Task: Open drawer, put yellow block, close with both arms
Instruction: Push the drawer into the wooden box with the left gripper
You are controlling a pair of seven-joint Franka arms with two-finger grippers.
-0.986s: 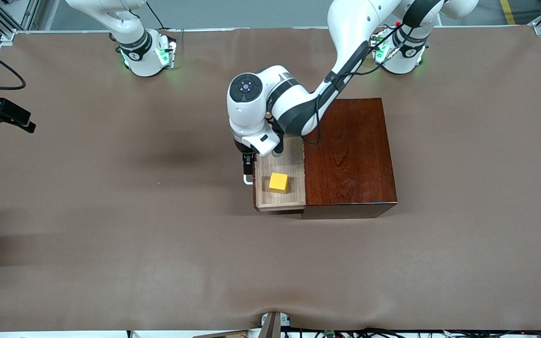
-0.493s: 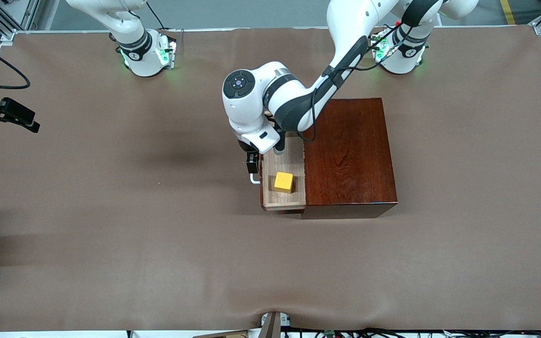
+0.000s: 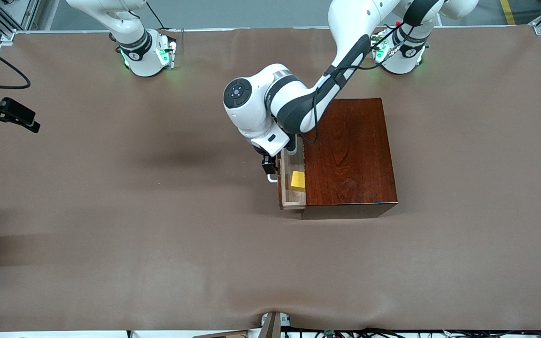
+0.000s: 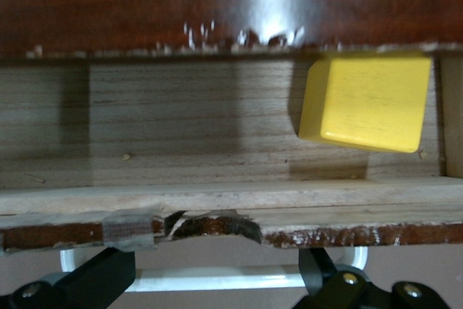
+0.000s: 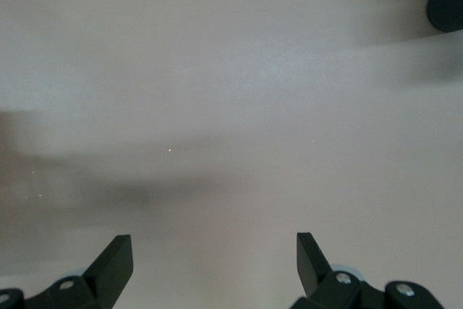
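Left gripper (image 4: pixel 213 262) low at the white handle (image 4: pixel 217 278) of the drawer (image 4: pixel 181 128), fingers spread wide to either side, nothing clamped; placed against the drawer front, probably to shove rather than pull. Drawer out by a narrow strip only, on the wooden box's (image 3: pixel 350 150) side toward the right arm's end. Yellow block (image 3: pixel 298 179) on the pale drawer floor, partly under the box's top edge; placing apparently done, closing in hand. Right gripper (image 5: pixel 213 244) wide open, empty, over bare counter (image 3: pixel 158 234), well apart from the box; waiting, likely kept clear.
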